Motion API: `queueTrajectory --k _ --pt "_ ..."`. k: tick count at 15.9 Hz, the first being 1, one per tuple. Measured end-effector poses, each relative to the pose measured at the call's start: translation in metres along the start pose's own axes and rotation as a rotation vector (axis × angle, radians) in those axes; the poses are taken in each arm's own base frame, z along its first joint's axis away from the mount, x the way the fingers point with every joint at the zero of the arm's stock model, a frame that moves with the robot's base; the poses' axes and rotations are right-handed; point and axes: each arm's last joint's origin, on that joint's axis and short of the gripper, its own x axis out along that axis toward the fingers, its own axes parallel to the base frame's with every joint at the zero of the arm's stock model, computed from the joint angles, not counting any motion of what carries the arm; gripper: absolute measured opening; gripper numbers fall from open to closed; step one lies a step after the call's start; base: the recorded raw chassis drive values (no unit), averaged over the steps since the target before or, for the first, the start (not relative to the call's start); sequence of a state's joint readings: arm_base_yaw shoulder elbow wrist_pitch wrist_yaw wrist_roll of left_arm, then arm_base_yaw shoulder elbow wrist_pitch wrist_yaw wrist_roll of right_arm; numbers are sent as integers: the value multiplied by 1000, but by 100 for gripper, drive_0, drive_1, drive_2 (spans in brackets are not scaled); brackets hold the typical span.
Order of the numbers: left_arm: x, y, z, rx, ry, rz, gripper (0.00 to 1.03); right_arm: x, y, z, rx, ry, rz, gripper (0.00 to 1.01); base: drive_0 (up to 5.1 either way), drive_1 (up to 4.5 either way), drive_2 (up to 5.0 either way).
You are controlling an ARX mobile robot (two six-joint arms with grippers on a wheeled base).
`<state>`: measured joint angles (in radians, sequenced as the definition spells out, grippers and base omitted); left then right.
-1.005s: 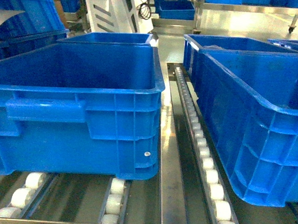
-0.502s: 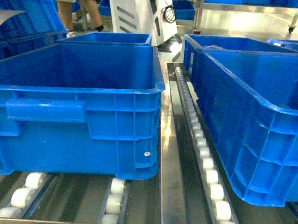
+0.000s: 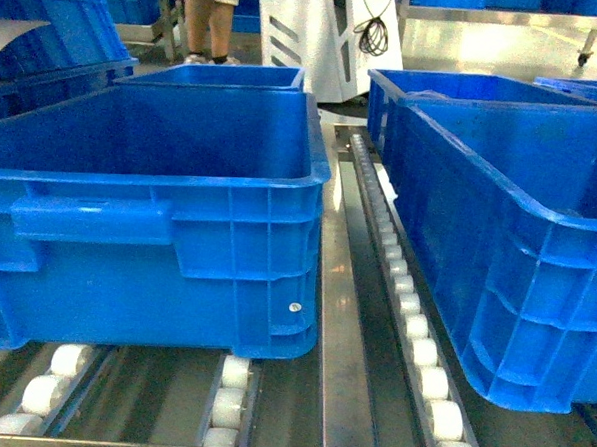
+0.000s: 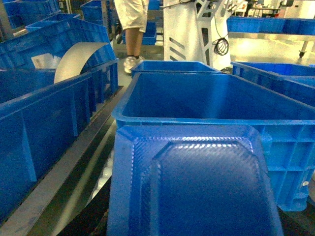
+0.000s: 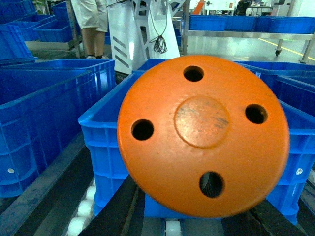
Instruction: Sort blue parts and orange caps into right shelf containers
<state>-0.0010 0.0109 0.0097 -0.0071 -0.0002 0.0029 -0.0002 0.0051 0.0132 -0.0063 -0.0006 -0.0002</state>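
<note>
Orange cap [image 5: 203,135] in R wrist cam, blue part [image 4: 194,182] in L

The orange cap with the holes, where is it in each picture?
Head: not in it.
Left wrist: not in it; a blue part fills the bottom.
Right wrist: orange cap fills the middle, close up.
Shared landmark: the white machine at the back.

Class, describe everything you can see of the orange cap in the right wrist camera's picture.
The orange cap is a round disc of matte, plastic-looking material, its flat face turned toward the camera and filling the middle of the view. A raised circular boss sits at its centre, slightly scuffed, ringed by four round through-holes. It hangs in front of a blue bin on a roller track. What holds it is hidden behind it.
</note>
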Motion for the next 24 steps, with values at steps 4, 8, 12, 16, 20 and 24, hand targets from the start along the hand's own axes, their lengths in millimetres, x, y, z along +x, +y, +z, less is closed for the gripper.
queueTrajectory --k 4,8,12,16,20,24 --pt "0 0 3 12 -32 43 43 0 1 6 -22 -67 -62 38 0 0 0" --pt "35 -7 35 36 -158 249 43 24 10 39 -91 -177 -117 38 0 0 0" --pt "148 -14 76 28 -78 164 43 117 11 73 -66 -81 -50 38 0 0 0" --pt "245 -32 91 10 55 101 43 193 17 88 -61 16 -78 38 0 0 0" --pt "296 -45 89 -23 165 92 67 234 19 87 -58 74 -117 55 0 0 0" --pt "298 -49 90 -49 139 84 100 242 21 84 -51 80 -128 90 0 0 0"
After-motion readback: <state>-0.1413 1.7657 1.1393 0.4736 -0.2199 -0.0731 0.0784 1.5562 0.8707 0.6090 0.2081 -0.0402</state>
